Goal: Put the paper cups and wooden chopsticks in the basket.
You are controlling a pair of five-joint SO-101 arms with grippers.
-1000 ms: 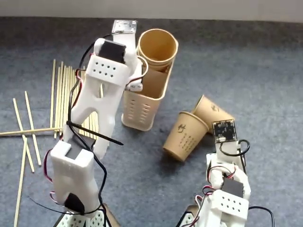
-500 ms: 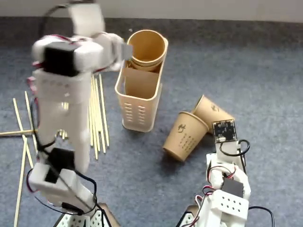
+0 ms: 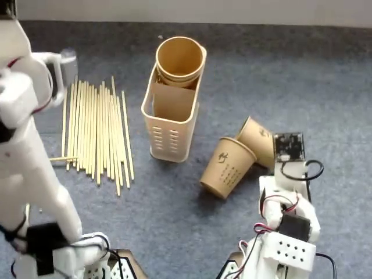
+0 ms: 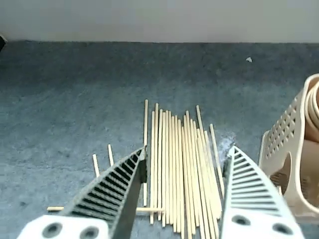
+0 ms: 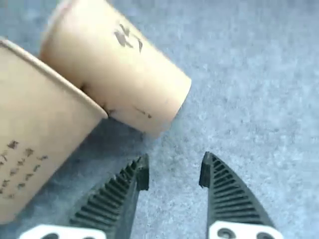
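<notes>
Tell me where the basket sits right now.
In the high view the basket stands upright mid-table, between the row of chopsticks on its left and two tipped cups on its right, with stacked cups in its far end.

Surface was a grey carpet [image 3: 314, 75], short pile, covering the table as far as seen. A pale wall [image 3: 232, 10] ran along its far edge and met the carpet in a straight line. One small white speck [image 4: 248, 59] lay on the carpet near that edge. A brown board corner [image 3: 132, 263] showed at the near edge.
</notes>
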